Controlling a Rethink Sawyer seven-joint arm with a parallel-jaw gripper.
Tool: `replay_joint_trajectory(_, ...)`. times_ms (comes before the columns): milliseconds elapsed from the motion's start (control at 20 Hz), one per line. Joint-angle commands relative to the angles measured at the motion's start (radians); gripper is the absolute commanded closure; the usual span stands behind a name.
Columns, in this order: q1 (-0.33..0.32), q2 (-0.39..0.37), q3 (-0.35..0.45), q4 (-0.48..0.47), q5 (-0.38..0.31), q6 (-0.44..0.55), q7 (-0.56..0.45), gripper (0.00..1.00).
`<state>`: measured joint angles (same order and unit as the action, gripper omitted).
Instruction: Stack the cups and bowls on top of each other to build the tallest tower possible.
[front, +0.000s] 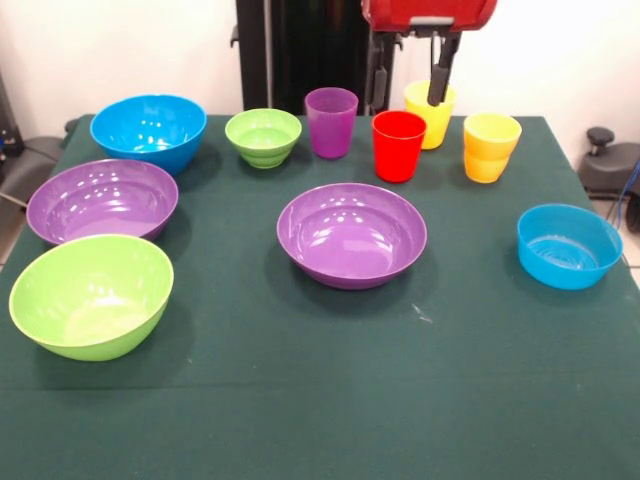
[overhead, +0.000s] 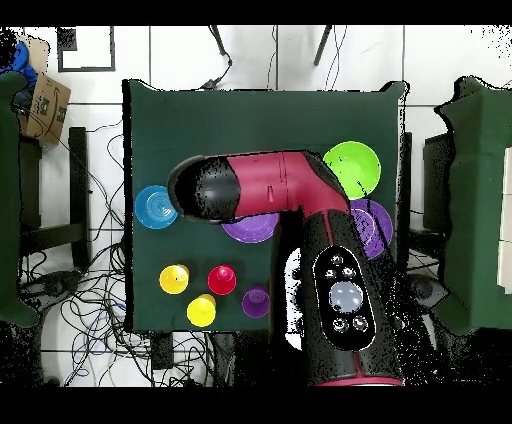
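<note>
All cups and bowls stand apart on the green table (front: 470, 400); nothing is stacked. The purple cup (front: 331, 121), the red cup (front: 398, 145) and two yellow cups (front: 428, 118) (front: 491, 147) line the far side. A small green bowl (front: 263, 136) and a large blue bowl (front: 148, 130) stand to their left. Large purple bowls sit at the left (front: 102, 200) and the centre (front: 351, 234). A lime green bowl (front: 90, 295) is at the near left and a small blue bowl (front: 568, 245) at the right. My gripper (front: 408, 85) hangs open and empty above the middle of the table.
In the overhead view my arm (overhead: 270, 185) covers the table's middle, hiding the large blue and small green bowls and part of a purple bowl (overhead: 250, 229). The pedestal (front: 300, 50) stands behind the cups. Chairs and cables surround the table.
</note>
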<state>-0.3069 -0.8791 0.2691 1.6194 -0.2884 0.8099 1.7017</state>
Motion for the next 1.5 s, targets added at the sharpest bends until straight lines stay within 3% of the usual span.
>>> replay_joint_trajectory(50, 0.032, 0.053, -0.040, 0.105, -0.024, -0.065, 0.153, 0.00)
replay_joint_trajectory(750, -0.022, 0.041, -0.026, 0.126, -0.004, -0.080, 0.063, 0.00)
replay_joint_trajectory(1500, -0.024, 0.063, -0.028, 0.123, -0.026, -0.115, 0.074, 0.00)
